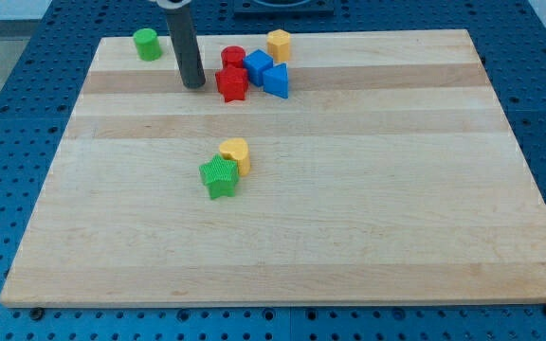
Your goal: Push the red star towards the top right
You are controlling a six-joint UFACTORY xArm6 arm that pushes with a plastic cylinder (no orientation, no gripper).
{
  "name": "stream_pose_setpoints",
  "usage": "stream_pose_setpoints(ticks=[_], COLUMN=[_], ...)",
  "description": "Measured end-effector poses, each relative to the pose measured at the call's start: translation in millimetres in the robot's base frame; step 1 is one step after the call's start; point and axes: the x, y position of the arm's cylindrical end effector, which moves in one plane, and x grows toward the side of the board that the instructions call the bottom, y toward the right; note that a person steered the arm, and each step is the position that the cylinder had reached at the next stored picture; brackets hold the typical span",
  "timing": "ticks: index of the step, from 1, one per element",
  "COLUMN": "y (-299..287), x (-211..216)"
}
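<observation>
A: Red star [232,83] is far on the board [349,237], left of centre. Squat, chunky, points blunt enough that it reads almost as a lump. Matte red, upright, flat on the wood.

B: What's around it?

A: Packed in. Red cylinder [233,56] touching just behind it. Blue cube [258,65] behind and to its right, blue triangle [276,81] just beside on the right, looks like contact. Yellow hexagon-ish block [279,44] beyond those, near the far edge.

B: Tip?

A: My tip [194,85] is on the board just left of the star, small gap, not touching as far as I can tell. Plain rod, nothing to open or close, nothing held.

B: Why there?

A: My read: it's set on the side opposite the goal. Push from the left and slightly nearer drives the star right and far. But the blues and the cylinder sit in that path, so they'd likely get shoved along or deflect it.

B: Rest?

A: Green cylinder [146,44] far left corner, well apart. Green star [219,177] and yellow heart-shaped block [236,153] touching each other mid-board, nearer, out of the way.
</observation>
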Motion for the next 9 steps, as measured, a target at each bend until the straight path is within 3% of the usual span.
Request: stream_pose_setpoints(ticks=[3,7,9], y=[25,131,158], x=[6,87,58])
